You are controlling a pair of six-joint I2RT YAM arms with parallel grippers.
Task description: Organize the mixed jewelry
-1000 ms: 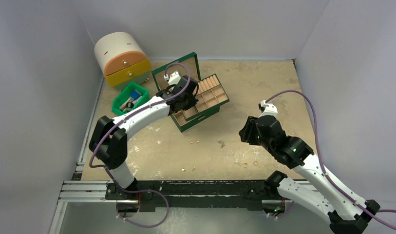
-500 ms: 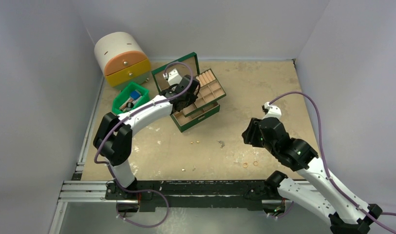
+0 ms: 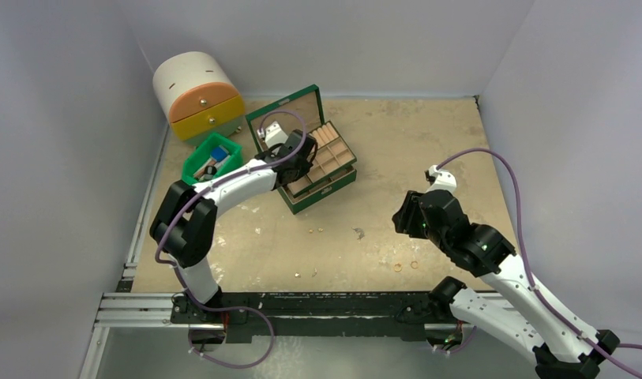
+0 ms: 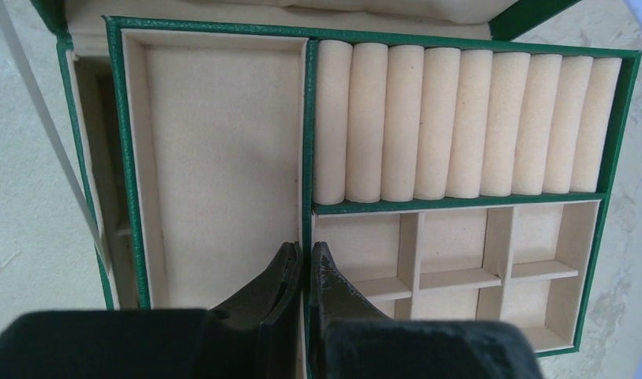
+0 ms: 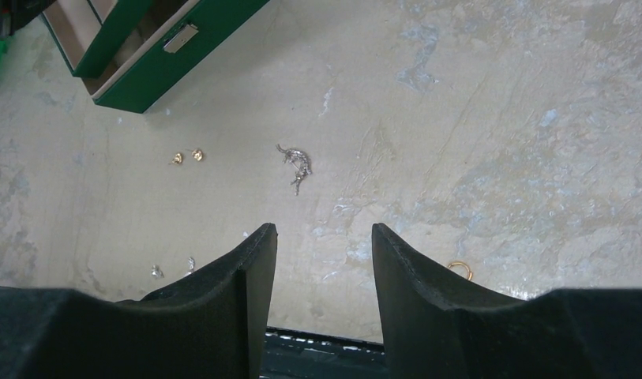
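Left end effector (image 4: 303, 272) pinched shut, seemingly on jewelry box (image 4: 459, 204) divider: positioning box. Right end effector (image 5: 321, 233) half open, empty, near silver charm (image 5: 295, 164); next needs precise pinch.

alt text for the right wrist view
The right gripper hangs open above a worn beige tabletop, with a small silver charm just ahead and two tiny gold studs nearby. The corner of a green jewelry box shows at the picture's top left.
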